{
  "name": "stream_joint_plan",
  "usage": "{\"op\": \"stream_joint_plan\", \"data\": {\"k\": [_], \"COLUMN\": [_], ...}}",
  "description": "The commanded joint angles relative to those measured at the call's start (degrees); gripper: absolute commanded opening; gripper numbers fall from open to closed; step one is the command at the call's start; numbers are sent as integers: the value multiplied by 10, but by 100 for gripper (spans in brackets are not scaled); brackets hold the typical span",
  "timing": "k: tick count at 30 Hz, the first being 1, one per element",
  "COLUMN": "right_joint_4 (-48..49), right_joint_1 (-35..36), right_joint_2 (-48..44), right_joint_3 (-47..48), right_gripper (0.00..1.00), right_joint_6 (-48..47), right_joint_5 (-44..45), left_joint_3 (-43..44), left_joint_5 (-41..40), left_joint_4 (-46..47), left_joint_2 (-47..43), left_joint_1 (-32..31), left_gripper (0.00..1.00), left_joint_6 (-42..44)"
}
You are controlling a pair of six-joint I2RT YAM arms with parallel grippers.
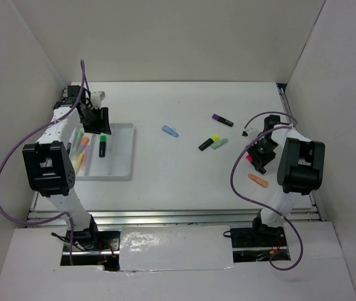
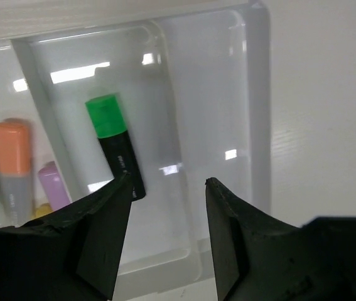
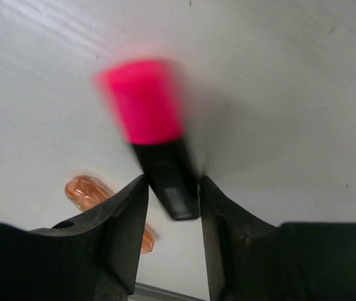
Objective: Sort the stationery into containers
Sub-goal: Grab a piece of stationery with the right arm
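Note:
The white divided tray (image 1: 121, 158) lies at the left. A green-capped black highlighter (image 1: 102, 145) rests in its wide right compartment (image 2: 215, 125), lying loose. My left gripper (image 1: 96, 119) hovers open above it (image 2: 168, 183), with only the tray floor between the fingers. The green highlighter (image 2: 112, 141) lies just beyond the left finger. At the right, my right gripper (image 1: 257, 155) is part open around the black body of a pink-capped highlighter (image 3: 143, 100), which sticks out forward between the jaws (image 3: 172, 188). The picture is motion-blurred.
The tray's left compartments hold orange (image 2: 12, 150), purple (image 2: 53, 185), mint (image 1: 77, 138) and yellow pens. On the table lie a blue pen (image 1: 171, 131), a purple-black marker (image 1: 222, 120), a yellow-capped black highlighter (image 1: 208, 142), a mint one (image 1: 220, 143) and an orange pen (image 1: 258, 180) (image 3: 86, 191).

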Motion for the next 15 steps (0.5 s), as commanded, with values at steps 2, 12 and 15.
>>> {"op": "stream_joint_plan", "data": {"k": [2, 12, 15], "right_joint_4": [-20, -75, -93], "right_joint_1": [21, 63, 66], "right_joint_2": [29, 77, 102], "right_joint_3": [35, 76, 96], "right_gripper": [41, 46, 51], "right_joint_6": [-10, -7, 6], "right_joint_5": [-12, -18, -20], "left_joint_3": [2, -11, -18], "left_joint_5": [120, 250, 254], "left_joint_4": [26, 64, 69], "left_joint_2": [-69, -114, -127], "left_joint_1": [18, 39, 39], "left_gripper": [63, 73, 73], "left_joint_6": [-69, -134, -132]}}
